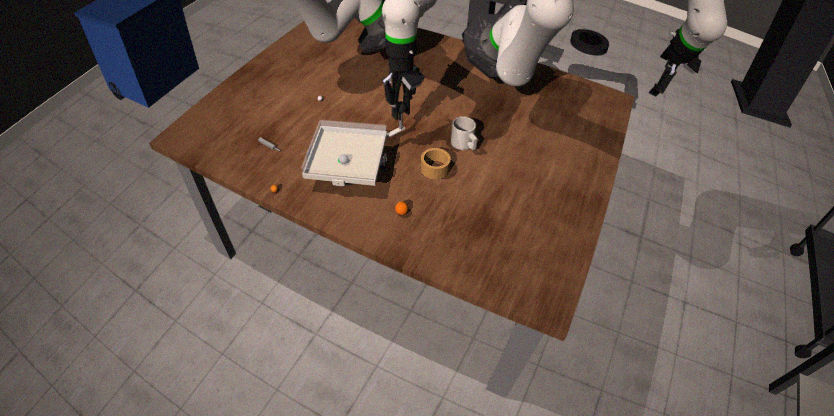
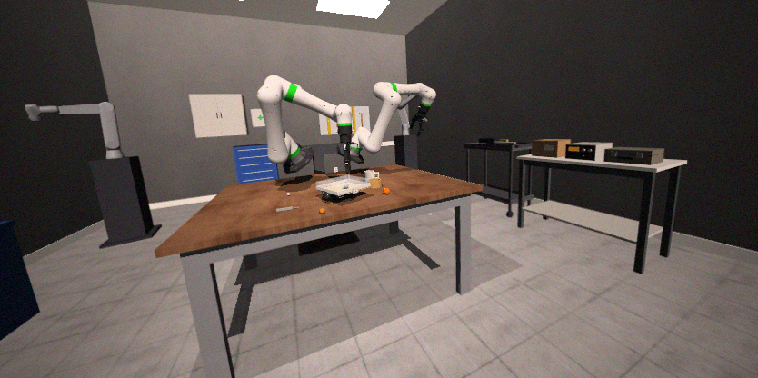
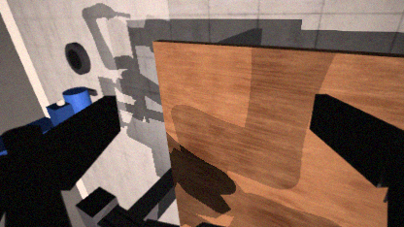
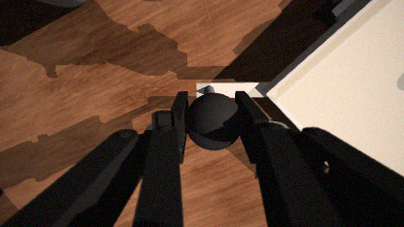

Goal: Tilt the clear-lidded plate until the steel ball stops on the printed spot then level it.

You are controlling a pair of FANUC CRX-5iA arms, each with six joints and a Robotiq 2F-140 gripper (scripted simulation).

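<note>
The clear-lidded plate (image 1: 364, 144) (image 4: 359, 92) stands raised above the table; a slight tilt cannot be judged. The steel ball (image 1: 344, 159) (image 2: 345, 186) lies inside it, over the green printed spot (image 1: 339, 161), of which only a sliver shows at the ball's edge. My right gripper (image 1: 400, 114) (image 4: 211, 106) is shut on a dark round knob (image 4: 212, 113) above the white handle arm (image 1: 395, 131) (image 4: 238, 89) at the plate's corner. My left gripper (image 1: 677, 79) (image 3: 215, 113) is open and empty, out beyond the table's edge.
A white mug (image 1: 462, 134) and a tan ring (image 1: 435, 170) stand beside the plate. Orange balls (image 1: 401, 208) (image 1: 274, 188), a grey tool (image 1: 267, 143) and a small white ball (image 1: 319, 98) lie around it on the table (image 1: 496, 226).
</note>
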